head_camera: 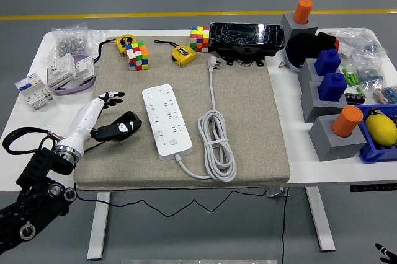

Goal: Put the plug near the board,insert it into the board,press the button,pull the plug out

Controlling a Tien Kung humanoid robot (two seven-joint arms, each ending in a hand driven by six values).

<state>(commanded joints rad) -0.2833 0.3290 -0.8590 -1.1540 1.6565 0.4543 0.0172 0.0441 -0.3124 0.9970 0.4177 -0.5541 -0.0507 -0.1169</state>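
Left hand [115,126] is out over the left side of the grey mat [248,121], white forearm angled up from the lower-left corner; fingers look loosely extended, slightly spread, holding nothing that I can see; thumb and fingertips are dark and blur into the mat, so exact curl is hard to read. Right arm: only a sliver of something black at the bottom-right corner; can't tell what it is.

White power strip [166,121] lies flat mid-mat, long axis running away from me, round button at its near end; its own cable [216,146] is coiled just right of it, and its own plug [213,62] sits at the far end of that cable, near the black box [247,39] at the back, well apart from the strip's sockets.

Status as I judge it: 0 of 4 steps done; plug not picked up, not near the board, nothing inserted, button untouched. Hand is on the same side of the strip as the black plug; it doesn't have to cross over or go round the far end first. Clutter around the mat (2 puzzle cubes [138,56], tape measures [183,55]) isn't in the way.
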